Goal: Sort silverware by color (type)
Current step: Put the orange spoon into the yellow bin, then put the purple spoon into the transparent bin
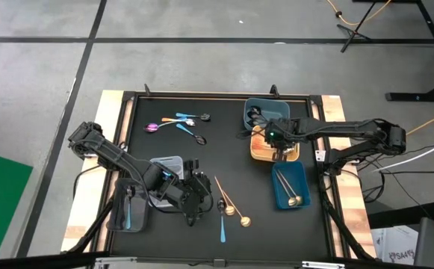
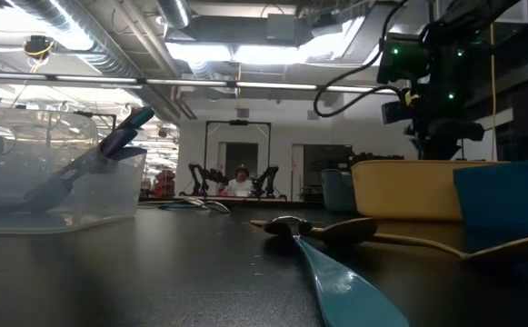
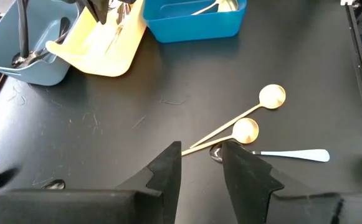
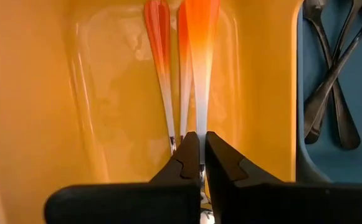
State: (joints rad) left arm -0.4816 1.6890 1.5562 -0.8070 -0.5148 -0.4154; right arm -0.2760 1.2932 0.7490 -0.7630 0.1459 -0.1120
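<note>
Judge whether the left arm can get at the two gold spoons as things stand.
Probably yes: the left gripper is open well above the gold spoons, which lie on bare mat with only a teal-handled spoon alongside.

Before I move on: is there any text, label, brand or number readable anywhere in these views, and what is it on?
No text can be read on the trays, the spoons, the table or the arms.
A cardboard box at the lower right of the high view carries blue print, too small to read for certain.
The low view's background shows no legible signs.

No text, label, brand, number or sign is legible on any object in the four views.
</note>
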